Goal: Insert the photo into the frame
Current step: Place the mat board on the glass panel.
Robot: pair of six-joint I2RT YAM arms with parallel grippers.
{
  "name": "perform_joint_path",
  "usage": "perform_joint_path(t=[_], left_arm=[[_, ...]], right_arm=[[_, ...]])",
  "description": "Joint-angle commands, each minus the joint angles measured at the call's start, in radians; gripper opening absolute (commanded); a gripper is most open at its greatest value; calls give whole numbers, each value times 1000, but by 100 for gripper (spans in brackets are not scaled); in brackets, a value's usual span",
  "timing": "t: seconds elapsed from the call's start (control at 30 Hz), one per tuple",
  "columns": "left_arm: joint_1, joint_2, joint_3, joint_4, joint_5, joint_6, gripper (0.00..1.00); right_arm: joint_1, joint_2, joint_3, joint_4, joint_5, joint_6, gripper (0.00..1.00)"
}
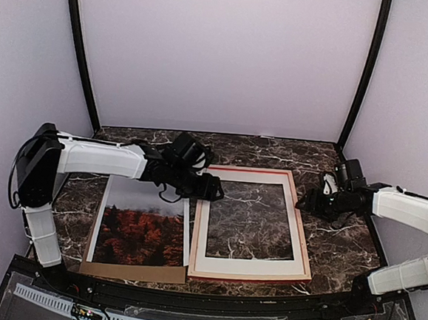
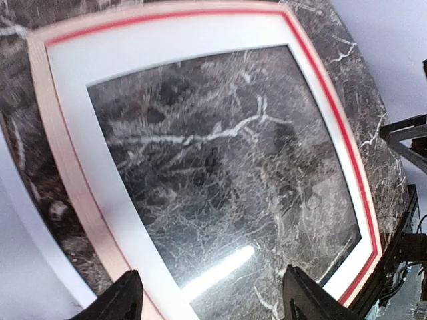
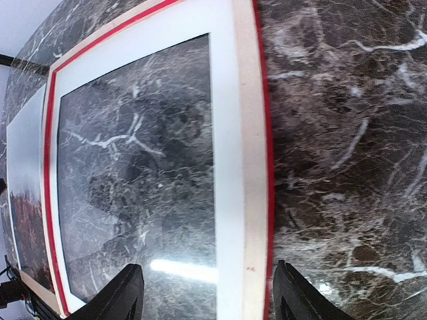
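The photo [image 1: 138, 224] lies face up toward the front-left corner of the counter [image 1: 341, 244], on a brown backing board [image 1: 135, 272] whose edge shows along its near side. It is not yet in the frame [image 1: 300, 237], which lies flat just beside it to the right, near the middle of the front edge. A white mat [image 1: 246, 265] sits inside the frame, and marble shows through the opening.

The left gripper [image 1: 213, 189] hangs over the frame's far-left corner, and the right gripper [image 1: 308, 202] sits beside its right edge. Each wrist camera shows the fingertips [image 2: 123, 297] spread wide with nothing between them. From above I can't quite tell whether either claw touches the frame.

To my eye they are at the squaring-up stage, before the print is moved. Next, one claw must catch that thin print by an edge, lift it off the board and lay it square over the mat's opening.
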Motion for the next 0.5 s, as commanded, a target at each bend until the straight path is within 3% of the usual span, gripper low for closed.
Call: perform_joint_path(t=[0.0, 0.17, 0.47], left_arm=[[16, -187, -17, -100, -145, 85, 79], [146, -353, -147, -159, -189, 108, 85], [519, -524, -309, -223, -27, 172, 86]], right_arm=[[101, -21, 50, 74, 35, 87, 68], [278, 74, 134, 147, 68, 158, 68], [566, 499, 516, 202, 78, 165, 71]])
